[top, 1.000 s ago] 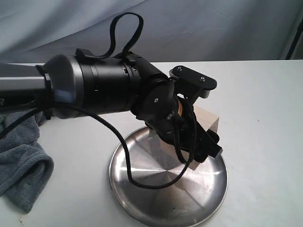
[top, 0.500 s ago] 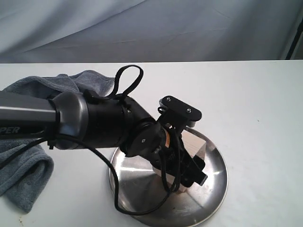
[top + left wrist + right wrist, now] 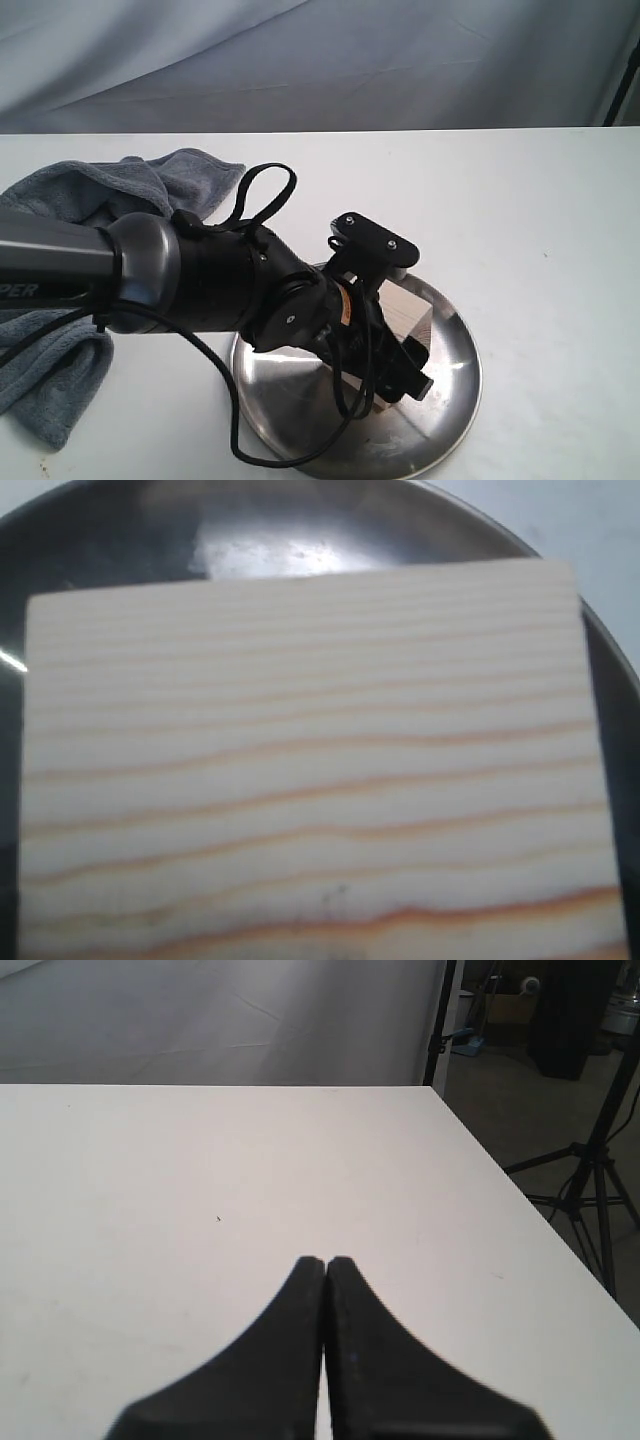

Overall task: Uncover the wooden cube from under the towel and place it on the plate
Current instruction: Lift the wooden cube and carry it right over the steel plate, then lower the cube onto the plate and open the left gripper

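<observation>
Ext: left pincer [image 3: 398, 347] is gripping pale grained wooden cube [image 3: 408, 312] low over round shiny steel plate [image 3: 450, 405]; blue-grey fleece towel [image 3: 60, 370] is lying apart on white desk [image 3: 540, 220]. L wrist: cube is filling view, plate behind. R wrist: right pincer [image 3: 325, 1262], tips pressed together, is hovering over desk.

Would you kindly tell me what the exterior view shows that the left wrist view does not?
Only the exterior view shows the towel, bunched on the table left of the plate, and the left end effector around the wooden cube. Only the left wrist view shows the cube's grain lines close up, filling most of the picture. Both show the cube over the plate.
</observation>
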Controlling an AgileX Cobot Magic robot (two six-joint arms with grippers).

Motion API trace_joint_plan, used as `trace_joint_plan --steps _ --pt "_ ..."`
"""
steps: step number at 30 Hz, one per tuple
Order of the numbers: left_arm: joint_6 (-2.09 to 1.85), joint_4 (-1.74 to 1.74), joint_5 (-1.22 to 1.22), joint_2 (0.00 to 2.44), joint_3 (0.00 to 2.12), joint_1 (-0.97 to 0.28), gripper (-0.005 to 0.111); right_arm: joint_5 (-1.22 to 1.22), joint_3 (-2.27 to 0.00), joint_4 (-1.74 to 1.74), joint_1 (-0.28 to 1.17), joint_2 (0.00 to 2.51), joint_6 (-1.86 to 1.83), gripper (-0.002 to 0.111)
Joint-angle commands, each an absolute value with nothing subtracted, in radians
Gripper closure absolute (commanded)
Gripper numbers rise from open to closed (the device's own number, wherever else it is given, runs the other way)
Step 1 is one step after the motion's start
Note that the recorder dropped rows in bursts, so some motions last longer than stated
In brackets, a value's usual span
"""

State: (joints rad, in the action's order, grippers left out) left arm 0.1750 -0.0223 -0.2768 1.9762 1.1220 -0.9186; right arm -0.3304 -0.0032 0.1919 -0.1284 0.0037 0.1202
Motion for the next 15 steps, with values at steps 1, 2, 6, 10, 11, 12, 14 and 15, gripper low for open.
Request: trace_joint_plan --steps 1,2,6,10,11,12,14,15 --pt "0.175 -0.044 -0.243 1.978 1.121 -0.924 0.088 -0.330 0.000 0.190 -0.129 0.000 0.121 0.108" --pt "0.175 -0.044 -0.243 1.980 1.121 -0.924 0.084 -0.330 0.000 0.190 -0.129 0.000 0.121 0.108" --pt "0.178 -0.044 -0.270 1.989 1.121 -0.924 0.065 -0.330 0.000 0.190 -0.129 0.000 0.121 0.108" --pt "0.178 -0.044 -0.293 1.991 1.121 -0.924 0.046 -0.330 0.000 0.190 -0.129 0.000 0.121 0.108" --pt "0.178 -0.044 -0.293 1.991 1.121 -0.924 0.043 -0.330 0.000 0.190 -0.129 0.000 0.121 0.108" --pt "0.178 -0.044 -0.293 1.991 1.121 -0.924 0.039 -0.330 0.000 0.190 -0.129 0.000 0.121 0.108" --pt "0.178 -0.044 -0.291 1.991 1.121 -0.924 0.032 -0.330 0.000 0.190 -0.129 0.000 0.121 0.108" --pt "0.178 -0.044 -0.291 1.991 1.121 -0.924 0.029 -0.330 0.000 0.190 -0.129 0.000 0.121 0.108"
